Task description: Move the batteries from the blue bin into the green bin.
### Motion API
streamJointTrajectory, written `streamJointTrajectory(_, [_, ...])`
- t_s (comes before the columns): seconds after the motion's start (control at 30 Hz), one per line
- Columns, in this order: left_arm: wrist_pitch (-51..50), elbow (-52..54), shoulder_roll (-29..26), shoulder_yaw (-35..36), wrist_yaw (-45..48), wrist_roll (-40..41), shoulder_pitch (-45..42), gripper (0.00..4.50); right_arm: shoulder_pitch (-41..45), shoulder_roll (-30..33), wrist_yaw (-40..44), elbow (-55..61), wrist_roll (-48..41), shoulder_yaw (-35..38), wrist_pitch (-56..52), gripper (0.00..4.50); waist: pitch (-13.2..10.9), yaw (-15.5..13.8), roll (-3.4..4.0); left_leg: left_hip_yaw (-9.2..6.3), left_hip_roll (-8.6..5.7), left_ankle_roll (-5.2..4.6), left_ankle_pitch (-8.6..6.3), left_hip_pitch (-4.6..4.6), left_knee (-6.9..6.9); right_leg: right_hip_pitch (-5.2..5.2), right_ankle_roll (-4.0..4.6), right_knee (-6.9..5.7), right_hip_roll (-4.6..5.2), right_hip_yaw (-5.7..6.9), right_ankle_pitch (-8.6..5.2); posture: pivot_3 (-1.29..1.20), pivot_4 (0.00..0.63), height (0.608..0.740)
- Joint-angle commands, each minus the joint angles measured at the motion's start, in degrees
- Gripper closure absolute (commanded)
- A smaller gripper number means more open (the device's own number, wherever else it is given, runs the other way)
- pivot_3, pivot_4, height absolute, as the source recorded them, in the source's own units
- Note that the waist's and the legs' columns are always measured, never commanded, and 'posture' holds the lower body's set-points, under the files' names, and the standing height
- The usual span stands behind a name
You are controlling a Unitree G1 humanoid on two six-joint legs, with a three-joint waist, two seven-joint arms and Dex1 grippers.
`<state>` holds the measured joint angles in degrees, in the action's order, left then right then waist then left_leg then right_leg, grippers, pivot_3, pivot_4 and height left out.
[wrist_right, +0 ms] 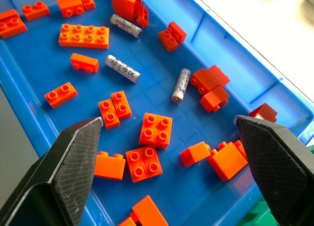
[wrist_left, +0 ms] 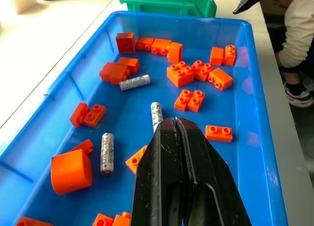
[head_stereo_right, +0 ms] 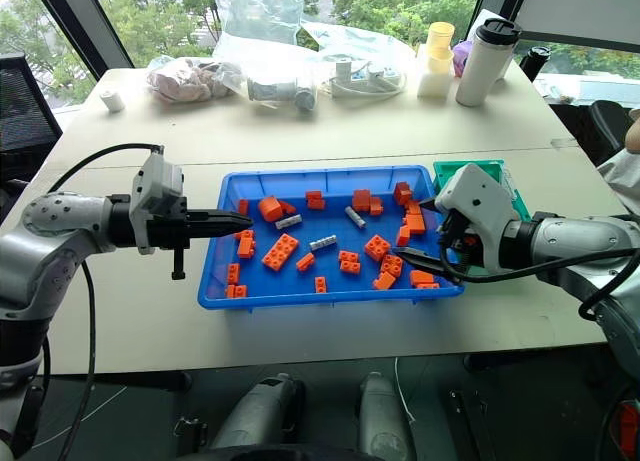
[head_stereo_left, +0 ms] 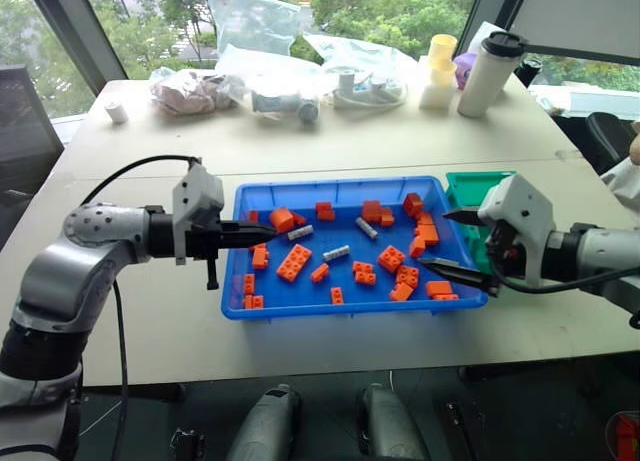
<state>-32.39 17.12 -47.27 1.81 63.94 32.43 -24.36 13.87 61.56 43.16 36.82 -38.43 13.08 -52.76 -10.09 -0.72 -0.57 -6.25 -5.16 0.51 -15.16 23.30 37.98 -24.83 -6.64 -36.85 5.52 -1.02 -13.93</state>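
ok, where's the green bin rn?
The green bin sits on the table against the blue bin's far right corner, just behind the right gripper.

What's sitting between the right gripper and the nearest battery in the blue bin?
Orange bricks on the blue bin floor separate the open right gripper from that battery, seen in the right wrist view.

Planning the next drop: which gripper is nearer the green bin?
Right. The right gripper, open, hangs over the blue bin's right end, beside the green bin. The left gripper, shut, is at the blue bin's far left end.
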Motion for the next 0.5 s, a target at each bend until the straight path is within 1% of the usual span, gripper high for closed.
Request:
streamJointTrajectory(0.03, [-0.02, 2.02, -1.12, 2.16, -0.3, 0.79, 0.36, 4.5, 1.28, 0.59, 0.56, -0.05, 0.66, -0.11, 1.16, 0.04, 0.0, 0.02, 0.0, 0.0, 0.0, 0.0, 0.0, 0.0, 0.0, 0.0, 0.0, 0.0, 0.0, 0.0, 0.0, 0.0, 0.15, 0.74])
streamJointTrajectory(0.23, [-1.95, 3.47, -0.94, 2.92, -1.24, 2.93, 0.15, 4.5, 1.59, 0.64, 0.99, -0.47, 0.87, -0.58, 1.46, 0.04, 0.0, 0.01, 0.0, 0.0, 0.0, 0.0, 0.0, 0.0, 0.0, 0.0, 0.0, 0.0, 0.01, 0.0, 0.0, 0.0, 0.15, 0.74])
streamJointTrajectory(0.5, [-1.1, 3.63, -1.25, 2.85, -1.97, 1.69, 0.75, 4.5, 3.38, 0.23, 1.88, -1.77, 2.06, -2.58, 2.3, 0.04, 0.0, 0.03, 0.0, 0.0, 0.0, 0.0, 0.0, 0.0, 0.0, 0.0, 0.0, 0.0, 0.0, 0.0, 0.0, 0.0, 0.15, 0.74])
